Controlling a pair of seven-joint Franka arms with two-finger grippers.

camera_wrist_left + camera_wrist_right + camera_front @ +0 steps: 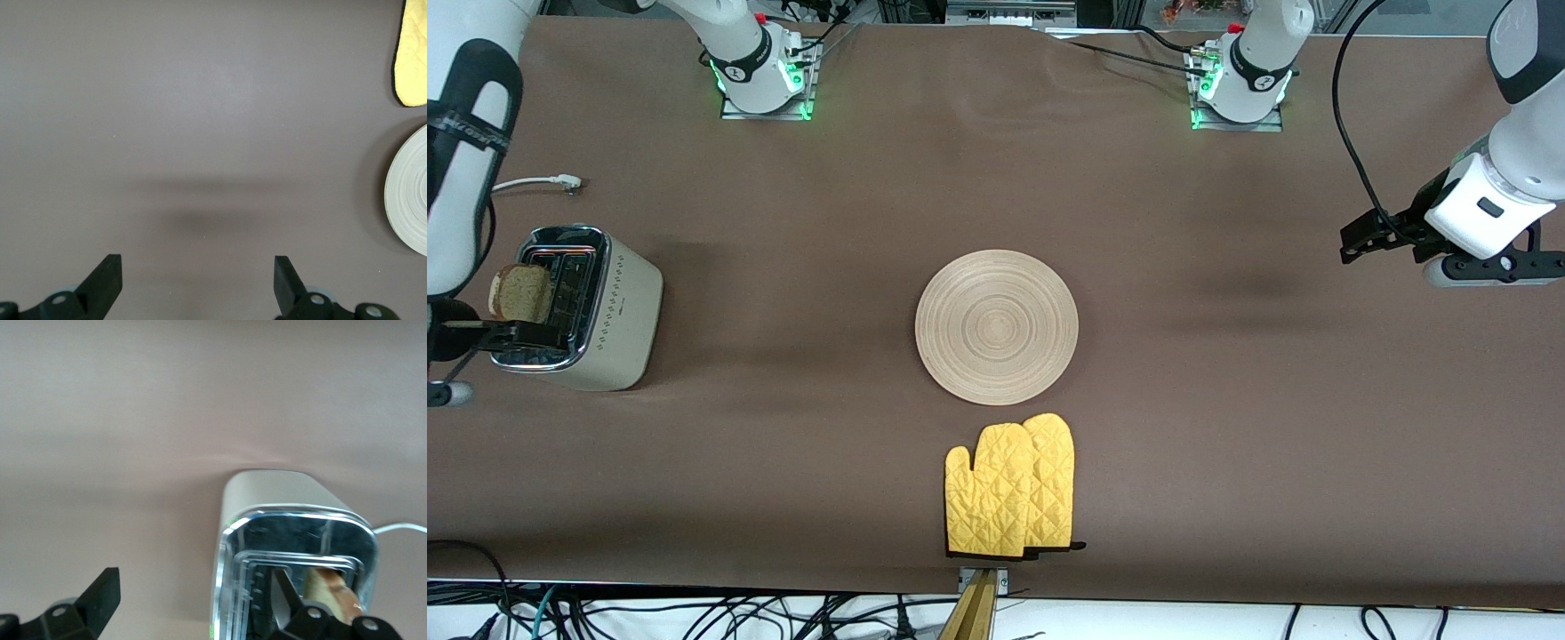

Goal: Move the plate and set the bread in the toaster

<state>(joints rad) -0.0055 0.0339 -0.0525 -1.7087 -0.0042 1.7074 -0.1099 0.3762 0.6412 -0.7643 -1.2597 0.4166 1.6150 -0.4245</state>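
Observation:
The bread (520, 292) stands upright in a slot of the cream toaster (618, 311) at the right arm's end of the table, its upper part sticking out. My right gripper (195, 597) hangs open over the toaster's (267, 497) chrome top. One finger sits beside the bread (330, 590) and nothing is between the fingers. The round wooden plate (996, 326) lies flat mid-table with nothing on it. My left gripper (1374, 238) waits open over bare cloth at the left arm's end. In its wrist view the left gripper (198, 280) holds nothing, and the plate's edge (408, 193) shows at the side.
A pair of yellow oven mitts (1009, 487) lies just nearer the front camera than the plate, close to the table's edge. A white cord (534, 184) lies farther from the camera than the toaster. Brown cloth covers the table.

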